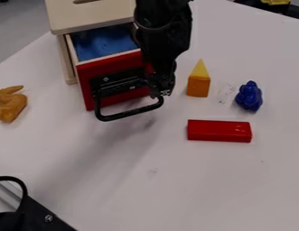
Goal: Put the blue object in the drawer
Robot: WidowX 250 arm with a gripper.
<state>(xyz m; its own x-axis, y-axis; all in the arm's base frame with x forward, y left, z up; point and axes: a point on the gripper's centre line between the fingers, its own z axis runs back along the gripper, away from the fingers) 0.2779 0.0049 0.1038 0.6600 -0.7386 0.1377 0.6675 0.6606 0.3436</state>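
Observation:
The gripper (161, 92) hangs down at the upper middle, by the right end of the drawer's black handle; how its fingers stand is hard to make out. A shiny dark blue object (249, 96) lies on the table at the right, well apart from the gripper. The drawer (85, 90), with a red front, is pulled partly out of a light wooden box and has a blue inside bottom. Part of the drawer's right side is hidden behind the arm.
On the white table (193, 180), a red block (219, 131) lies below the blue object. An orange block (198, 86) with a yellow triangular piece (199, 69) at its upper end is right of the gripper. An orange-brown animal-like figure (11, 104) lies far left. Black equipment (30, 214) occupies the lower left corner.

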